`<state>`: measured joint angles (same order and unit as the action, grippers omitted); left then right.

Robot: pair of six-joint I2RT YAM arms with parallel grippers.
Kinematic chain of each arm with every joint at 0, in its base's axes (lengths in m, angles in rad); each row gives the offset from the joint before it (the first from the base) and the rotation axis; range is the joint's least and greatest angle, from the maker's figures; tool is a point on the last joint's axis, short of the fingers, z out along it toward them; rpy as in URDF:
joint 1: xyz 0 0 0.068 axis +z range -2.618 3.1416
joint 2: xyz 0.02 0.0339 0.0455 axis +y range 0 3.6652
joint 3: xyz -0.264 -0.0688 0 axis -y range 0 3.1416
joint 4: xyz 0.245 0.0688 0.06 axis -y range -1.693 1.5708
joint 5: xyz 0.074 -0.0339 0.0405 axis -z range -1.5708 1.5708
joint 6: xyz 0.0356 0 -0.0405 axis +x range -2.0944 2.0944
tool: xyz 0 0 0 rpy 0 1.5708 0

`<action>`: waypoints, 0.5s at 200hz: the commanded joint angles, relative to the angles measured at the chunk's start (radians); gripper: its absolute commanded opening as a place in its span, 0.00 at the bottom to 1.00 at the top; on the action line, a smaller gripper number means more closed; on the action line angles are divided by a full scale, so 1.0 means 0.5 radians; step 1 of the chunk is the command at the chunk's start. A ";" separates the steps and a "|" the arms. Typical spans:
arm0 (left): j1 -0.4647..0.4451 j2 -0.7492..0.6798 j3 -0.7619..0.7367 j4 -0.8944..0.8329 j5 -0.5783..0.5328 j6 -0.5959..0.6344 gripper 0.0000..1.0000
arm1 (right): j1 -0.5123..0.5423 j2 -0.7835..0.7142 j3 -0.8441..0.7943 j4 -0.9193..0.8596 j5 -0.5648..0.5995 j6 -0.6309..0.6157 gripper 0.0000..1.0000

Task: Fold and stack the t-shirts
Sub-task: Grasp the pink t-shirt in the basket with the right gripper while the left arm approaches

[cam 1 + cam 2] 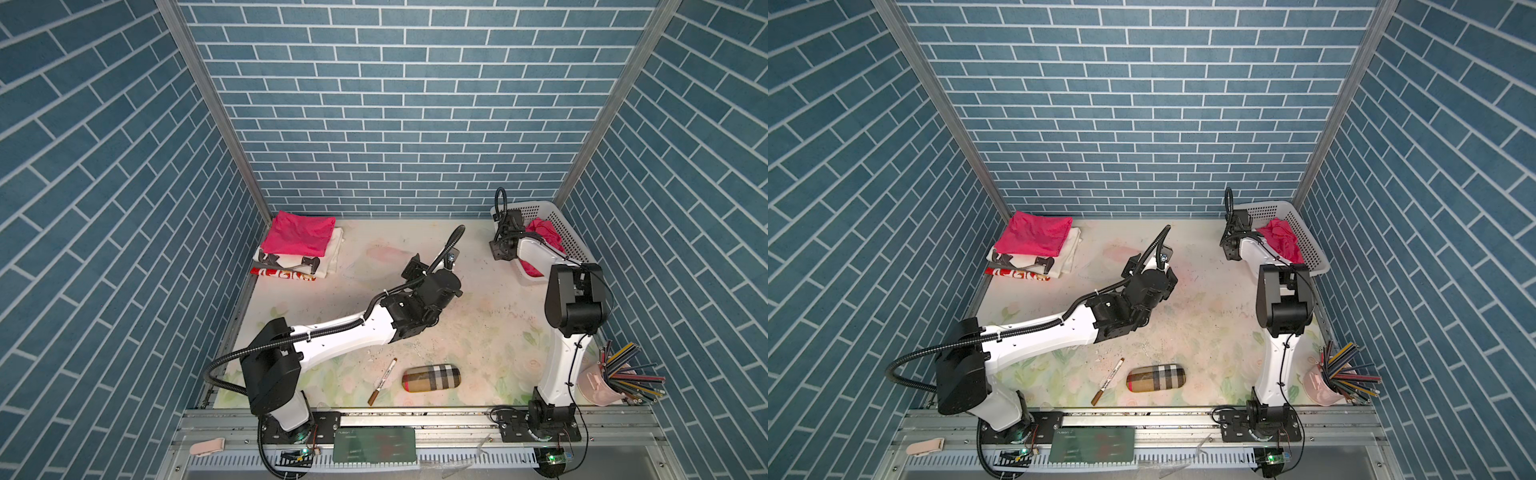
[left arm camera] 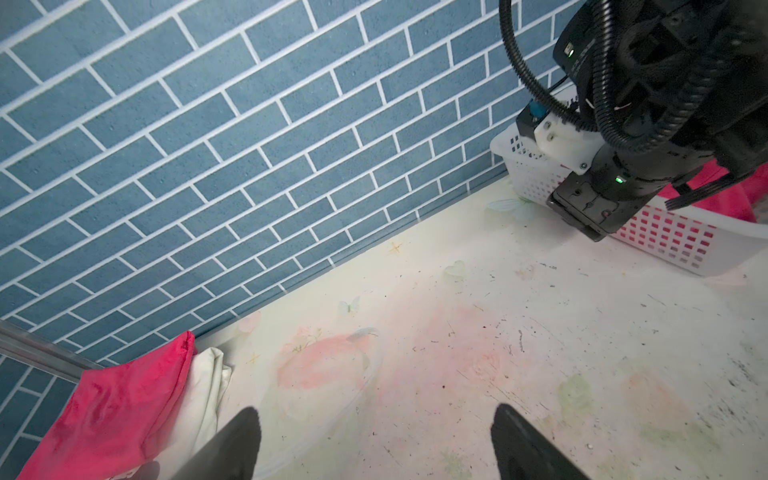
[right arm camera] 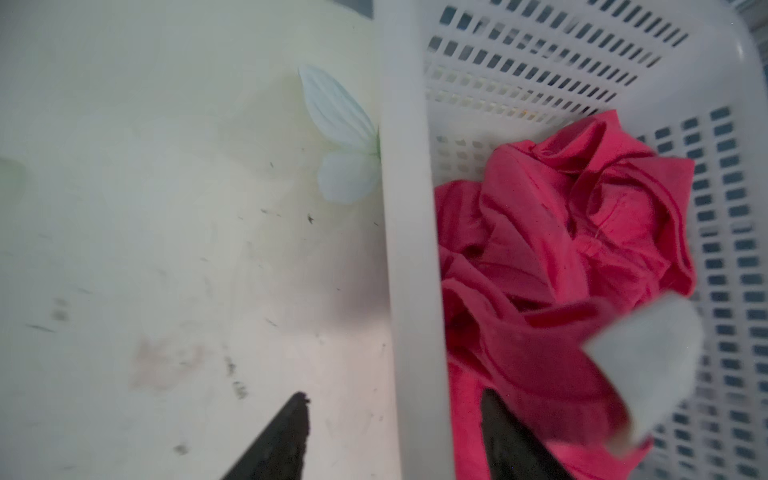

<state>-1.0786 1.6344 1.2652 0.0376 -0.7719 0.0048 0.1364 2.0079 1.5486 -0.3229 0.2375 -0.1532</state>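
Lying flat, the folded pink t-shirt (image 1: pixel 299 233) tops a pile in the far left corner of the table (image 1: pixel 478 328). It rests on folded white cloth (image 1: pixel 334 259), with a red-and-white printed piece (image 1: pixel 282 274) at the bottom. The crumpled pink t-shirt (image 3: pixel 561 249) sits inside the white perforated basket (image 1: pixel 559 220) at the far right corner, bunched in loose folds against the basket's wall. The right gripper (image 3: pixel 399 436) hangs over the basket's table-side rim with its jaws parted. One fingertip is over the bare table and the other over the crumpled fabric, with nothing pinched between them; whether that fingertip touches the cloth cannot be told. The left gripper (image 2: pixel 378 444) is above the middle of the table, well apart from both shirts, jaws spread wide and empty, pointing toward the back wall. Near the front edge lie a plaid oblong case (image 1: pixel 430 377) and, just beside it, a marker (image 1: pixel 382 381). A pink cup of coloured pencils (image 1: pixel 594 388) stands at the front right.
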 commanded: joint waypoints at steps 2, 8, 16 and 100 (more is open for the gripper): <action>0.006 0.084 0.104 0.073 0.138 -0.040 0.88 | -0.039 -0.508 -0.164 0.175 -0.410 0.408 0.79; 0.016 0.112 0.150 0.067 0.191 -0.085 0.89 | -0.068 -0.601 -0.262 0.306 -0.475 0.483 0.82; 0.023 0.150 0.205 0.069 0.242 -0.133 0.89 | -0.116 -0.688 -0.369 0.446 -0.518 0.580 0.90; 0.021 0.670 0.829 0.013 0.731 -0.412 0.89 | -0.548 -0.084 0.063 -0.002 -0.366 0.838 0.97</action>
<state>-1.0710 1.9244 1.6176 0.0723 -0.5117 -0.1352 -0.1410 1.9057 1.5845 -0.2260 0.0574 0.2085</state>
